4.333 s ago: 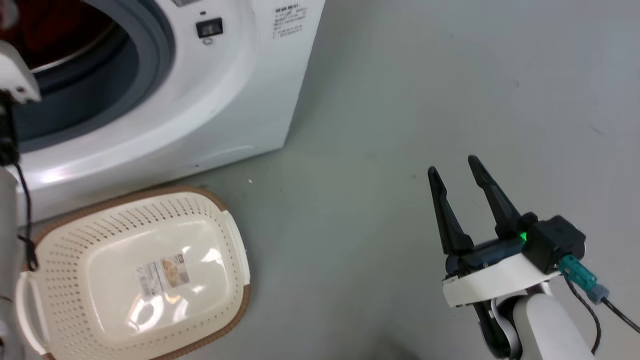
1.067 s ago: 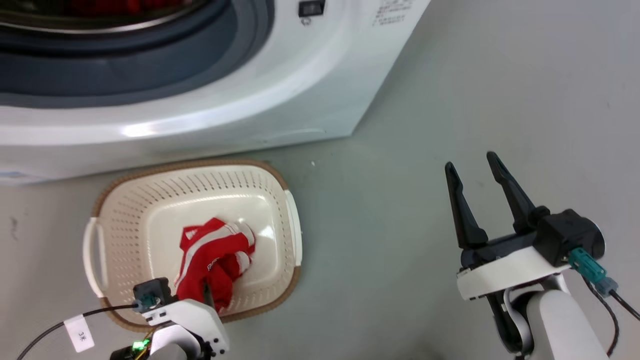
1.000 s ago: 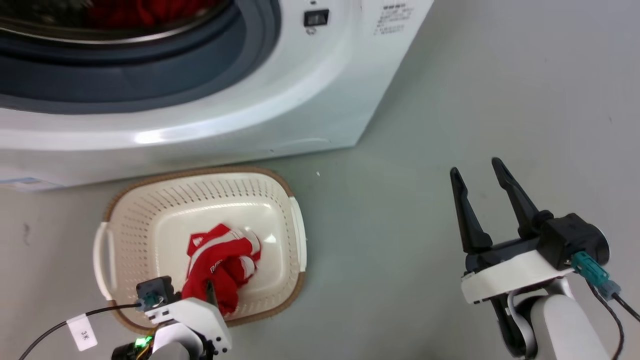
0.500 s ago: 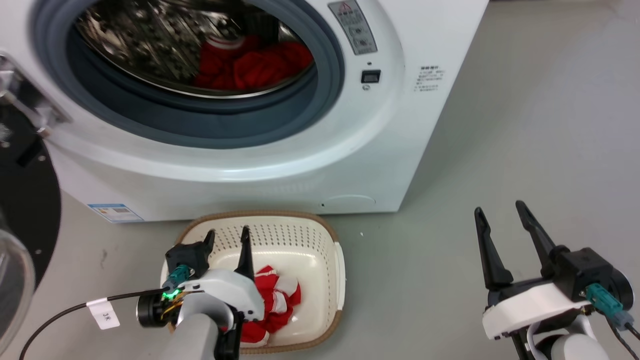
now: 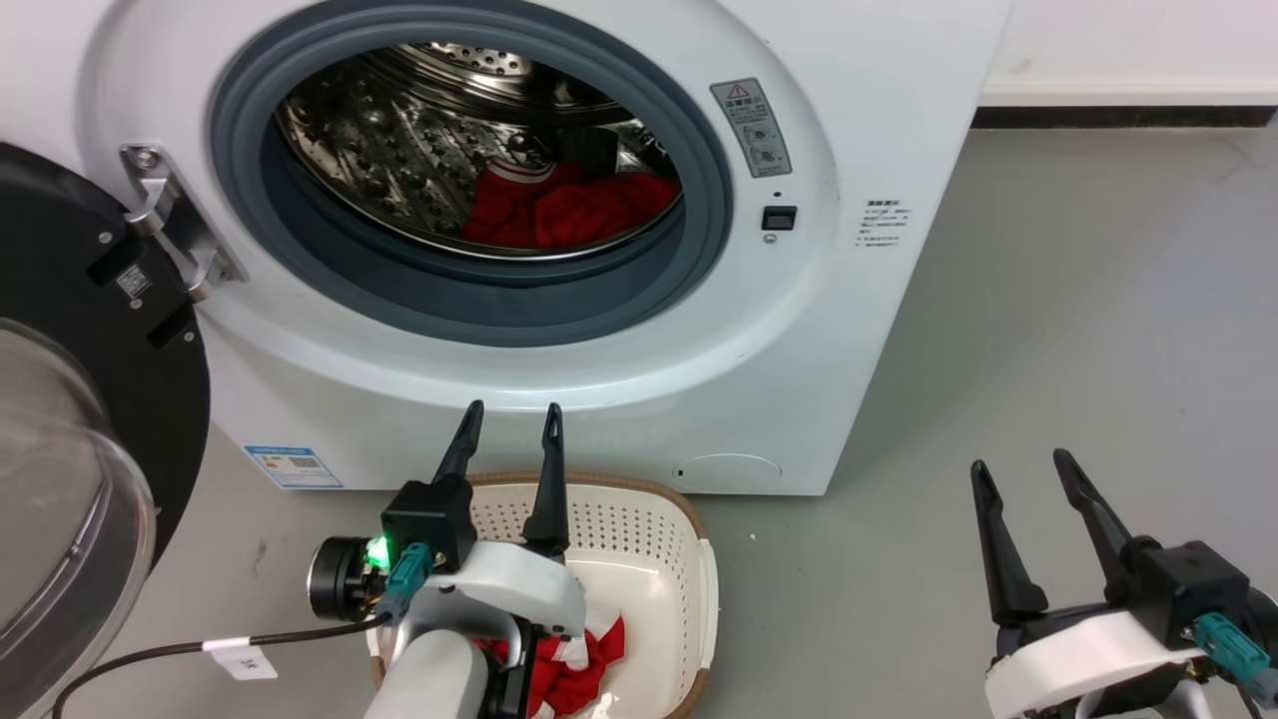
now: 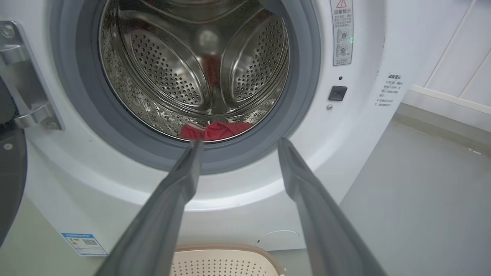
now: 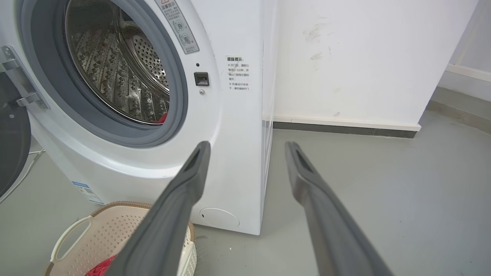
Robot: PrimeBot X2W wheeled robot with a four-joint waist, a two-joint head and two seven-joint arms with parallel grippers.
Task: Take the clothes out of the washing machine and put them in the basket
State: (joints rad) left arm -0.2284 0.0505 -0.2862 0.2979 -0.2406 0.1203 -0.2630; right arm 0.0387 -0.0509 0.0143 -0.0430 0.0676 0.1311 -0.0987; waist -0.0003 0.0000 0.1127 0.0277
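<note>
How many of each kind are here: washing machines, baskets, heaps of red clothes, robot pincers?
Washing machine: 1
Basket: 1
Heaps of red clothes: 2, drum heap, basket heap
Pincers: 2, left pincer, right pincer
Total: 6

Below the left pincer point(image 5: 512, 409), its wrist covers the near left part of the basket point(image 5: 639, 519) and most of the clothes point(image 5: 584, 667) in it, and the head view's bottom edge cuts off the basket's near rim. Beyond the pincer's fingertips, the grey porthole rim point(image 5: 519, 300) hides the lower part of the clothes in the drum point(image 5: 399, 130), so their number cannot be told. Left of the pincer the door point(image 5: 60, 300) is cut off by the picture's edge; up and right of it, the print on the warning label point(image 5: 751, 128) is too small to read.
</note>
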